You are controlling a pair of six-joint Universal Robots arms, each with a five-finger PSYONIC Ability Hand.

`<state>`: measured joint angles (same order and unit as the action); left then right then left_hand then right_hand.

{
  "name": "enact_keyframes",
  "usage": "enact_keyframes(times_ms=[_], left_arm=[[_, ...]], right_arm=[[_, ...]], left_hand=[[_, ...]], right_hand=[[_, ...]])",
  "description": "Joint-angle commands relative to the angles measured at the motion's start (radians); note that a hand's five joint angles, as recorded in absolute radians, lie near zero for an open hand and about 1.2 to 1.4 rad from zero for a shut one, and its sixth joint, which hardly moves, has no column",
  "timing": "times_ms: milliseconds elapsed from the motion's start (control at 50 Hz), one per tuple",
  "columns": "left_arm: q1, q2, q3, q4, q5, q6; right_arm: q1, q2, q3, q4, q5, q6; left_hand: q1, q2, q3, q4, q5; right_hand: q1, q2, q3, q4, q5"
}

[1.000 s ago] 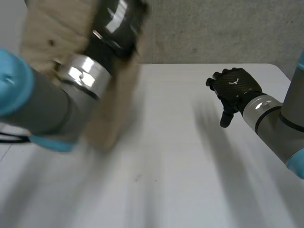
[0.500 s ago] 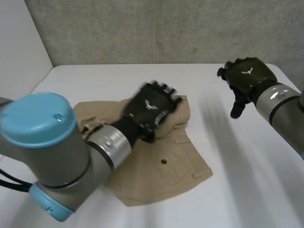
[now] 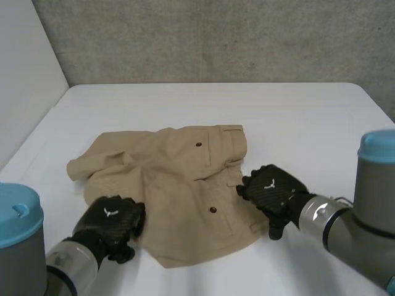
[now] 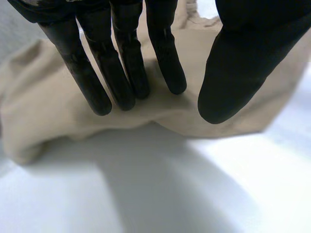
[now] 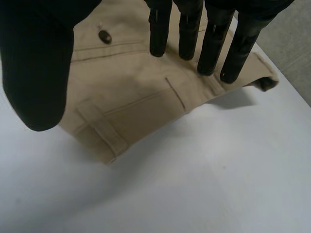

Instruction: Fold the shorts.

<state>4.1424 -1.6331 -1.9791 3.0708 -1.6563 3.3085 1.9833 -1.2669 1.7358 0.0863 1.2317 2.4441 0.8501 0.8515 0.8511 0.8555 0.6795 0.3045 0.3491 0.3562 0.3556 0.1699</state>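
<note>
One pair of tan shorts lies spread and rumpled on the white table, showing a dark button on the far pocket and a second button on the near one. My left hand is moving at the shorts' near left edge, its straight fingers just above the cloth with the thumb held apart, pinching nothing. My right hand is at their right edge, still moving, fingers straight just above the cloth and its thumb wide apart.
</note>
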Motion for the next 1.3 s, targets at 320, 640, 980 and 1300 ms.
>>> enact_keyframes(times_ms=[320, 640, 980, 1300], left_arm=[[0.055, -0.151, 0.003, 0.124, 0.069, -0.003], [0.042, -0.258, 0.106, 0.181, 0.066, 0.003], [-0.005, -0.373, 0.256, 0.282, 0.040, -0.009], [-0.022, -0.079, 0.413, 0.129, 0.035, 0.045]], right_arm=[[0.012, 0.164, 0.048, -0.244, 0.005, 0.019], [0.022, 0.210, -0.010, -0.267, 0.011, 0.069], [0.025, 0.097, -0.047, -0.243, 0.057, 0.207], [0.022, -0.110, -0.221, -0.044, 0.115, 0.262]], left_hand=[[-0.560, -0.562, -0.561, -0.566, -0.564], [-0.593, -0.594, -0.594, -0.598, -0.597], [-0.206, -0.207, -0.207, -0.211, -0.210], [0.546, 0.545, 0.545, 0.541, 0.542]], right_hand=[[0.329, 0.285, 0.278, 0.278, 0.289], [1.092, 1.047, 1.040, 1.041, 1.052], [1.092, 1.047, 1.040, 1.041, 1.052], [1.092, 1.047, 1.040, 1.041, 1.052]])
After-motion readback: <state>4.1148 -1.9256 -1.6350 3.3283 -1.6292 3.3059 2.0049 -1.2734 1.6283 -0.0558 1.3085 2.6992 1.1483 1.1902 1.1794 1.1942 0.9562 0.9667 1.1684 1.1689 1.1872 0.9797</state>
